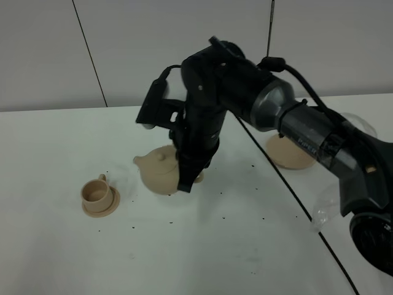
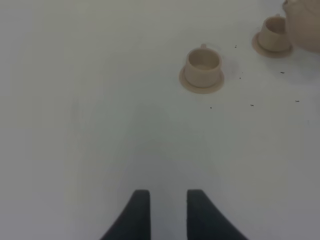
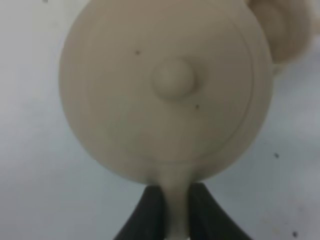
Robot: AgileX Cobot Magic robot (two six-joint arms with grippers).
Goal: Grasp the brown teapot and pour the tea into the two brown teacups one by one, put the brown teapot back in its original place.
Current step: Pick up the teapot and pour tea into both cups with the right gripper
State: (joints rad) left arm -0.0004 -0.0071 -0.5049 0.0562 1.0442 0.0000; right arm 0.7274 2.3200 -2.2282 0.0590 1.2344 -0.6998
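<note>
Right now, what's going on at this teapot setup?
The right gripper is shut on the handle of the brown teapot. The pot is upright, off its big saucer and over by the cups. One teacup stands on its own saucer out past the spout; the second teacup is close beside the pot. The left gripper is open and empty over the table. No pour has started yet.

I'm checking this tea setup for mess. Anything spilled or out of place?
Small dark specks lie scattered on the white table around the brown teapot and the teacups, like loose crumbs or tea bits; what they are I cannot tell. Both teacups stand upright on their saucers.
</note>
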